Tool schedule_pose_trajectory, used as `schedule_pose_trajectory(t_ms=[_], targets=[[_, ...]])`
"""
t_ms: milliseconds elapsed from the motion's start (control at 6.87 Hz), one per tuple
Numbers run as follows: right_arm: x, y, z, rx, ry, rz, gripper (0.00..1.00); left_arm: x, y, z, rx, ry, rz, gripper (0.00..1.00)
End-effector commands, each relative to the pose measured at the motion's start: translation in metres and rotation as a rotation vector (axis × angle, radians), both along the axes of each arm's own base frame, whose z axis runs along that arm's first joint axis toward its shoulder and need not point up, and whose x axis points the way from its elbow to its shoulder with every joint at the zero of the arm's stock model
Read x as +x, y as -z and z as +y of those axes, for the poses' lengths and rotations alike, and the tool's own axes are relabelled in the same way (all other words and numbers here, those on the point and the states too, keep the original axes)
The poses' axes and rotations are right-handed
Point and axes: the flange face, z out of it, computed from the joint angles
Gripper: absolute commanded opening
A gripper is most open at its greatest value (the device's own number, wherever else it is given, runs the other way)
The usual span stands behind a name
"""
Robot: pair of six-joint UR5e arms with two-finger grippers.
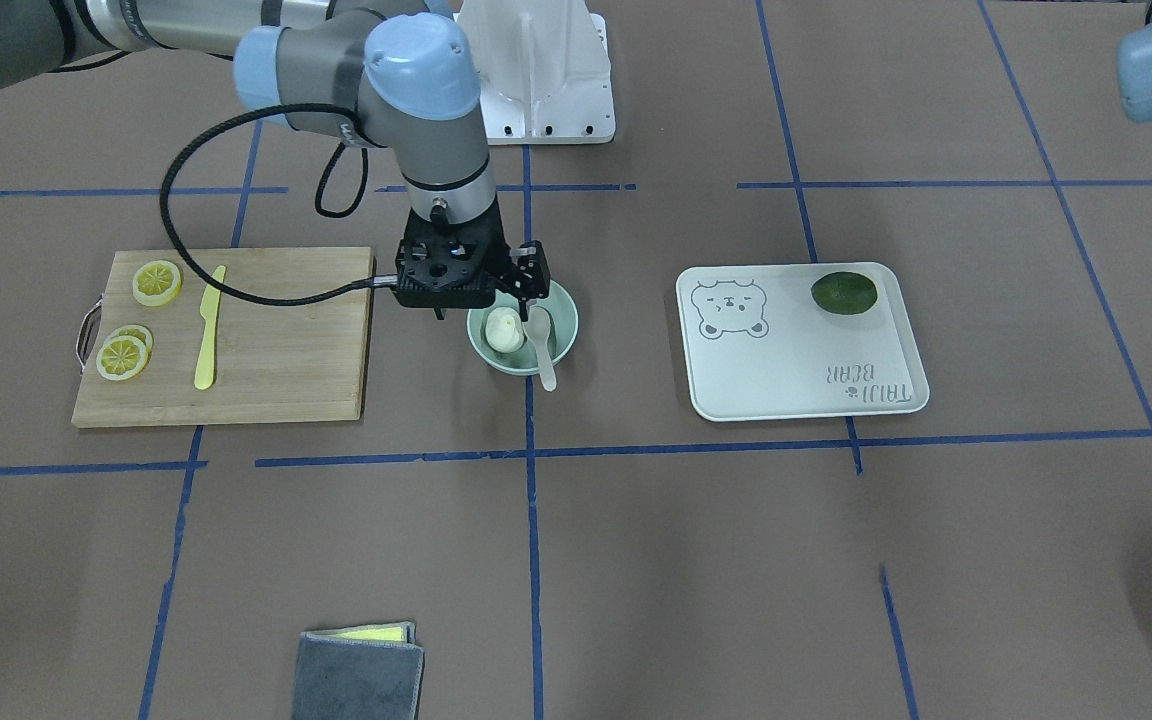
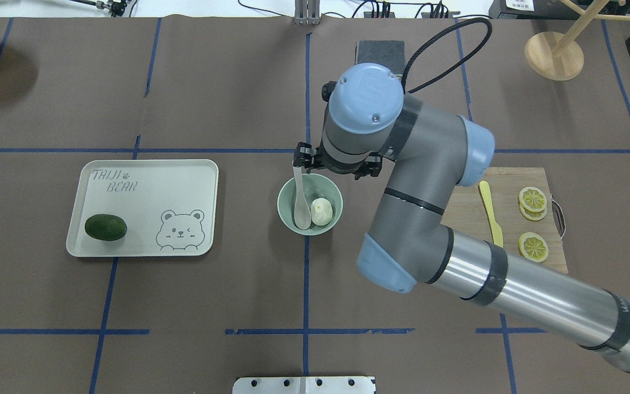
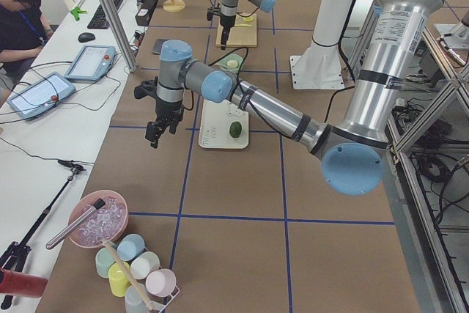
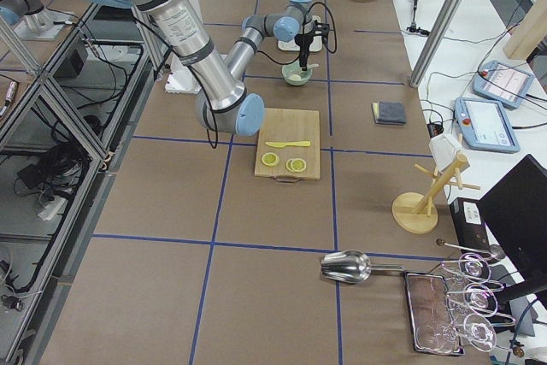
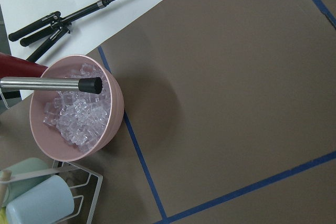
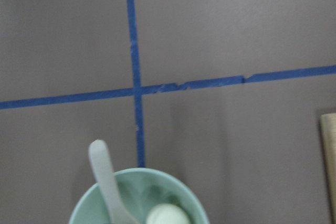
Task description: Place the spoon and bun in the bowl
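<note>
- Front-facing view: the bun (image 1: pixel 504 331) sits inside the bowl (image 1: pixel 565 318). The spoon (image 1: pixel 542 345) has its scoop in the bowl beside the bun, and its handle leans out over the rim above the brown surface (image 1: pixel 696 560). The right hand (image 1: pixel 448 292) hangs just above the bowl's robot-side edge. Its fingers show below the black mount, and they are apart.
- Overhead view: this shows the same thing, with bun and scoop side by side in the bowl. The right hand's fingers show on both sides of the wrist.
- Left-end view: the left hand (image 3: pixel 155 135) hovers over bare surface, well apart from the bowl. From here I can tell that its fingers are apart.
- Left wrist view: a pink bowl of ice (image 5: pixel 79 114) shows, among other things, with none of the task's things and no fingers.
- Right wrist view: the bowl is at the bottom edge and the spoon's handle tip stands free above the rim, with nothing clamped on it.
- Judgement: both things look placed, so the task seems done — all that is left is for the right arm to draw clear.
</note>
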Motion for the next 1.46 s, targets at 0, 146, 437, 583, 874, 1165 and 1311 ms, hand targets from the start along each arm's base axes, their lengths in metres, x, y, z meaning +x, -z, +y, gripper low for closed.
schedule_pose_trajectory(t_ms=[0, 146, 437, 583, 874, 1165, 1311], targets=[[0.113, -0.045, -0.031, 0.054, 0.066, 0.033, 1.0, -0.038, -0.054, 0.003, -0.12, -0.017, 0.146, 1.0], [0.166, -0.074, -0.043, 0.072, 0.107, 0.03, 1.0, -0.045, -0.087, 0.022, -0.21, -0.006, 0.244, 1.0], [0.278, -0.149, -0.064, 0.065, 0.167, 0.011, 1.0, -0.073, -0.127, 0.04, -0.343, 0.076, 0.287, 1.0], [0.331, -0.197, -0.065, 0.084, 0.202, 0.026, 1.0, -0.085, -0.13, 0.043, -0.344, 0.097, 0.286, 1.0], [0.419, -0.28, -0.053, 0.08, 0.228, 0.05, 1.0, -0.089, -0.136, 0.049, -0.344, 0.1, 0.283, 1.0], [0.491, -0.364, -0.041, 0.078, 0.268, 0.029, 1.0, -0.089, -0.14, 0.052, -0.35, 0.1, 0.282, 1.0], [0.529, -0.407, -0.037, 0.084, 0.276, 0.001, 1.0, -0.089, -0.141, 0.052, -0.352, 0.101, 0.282, 1.0]])
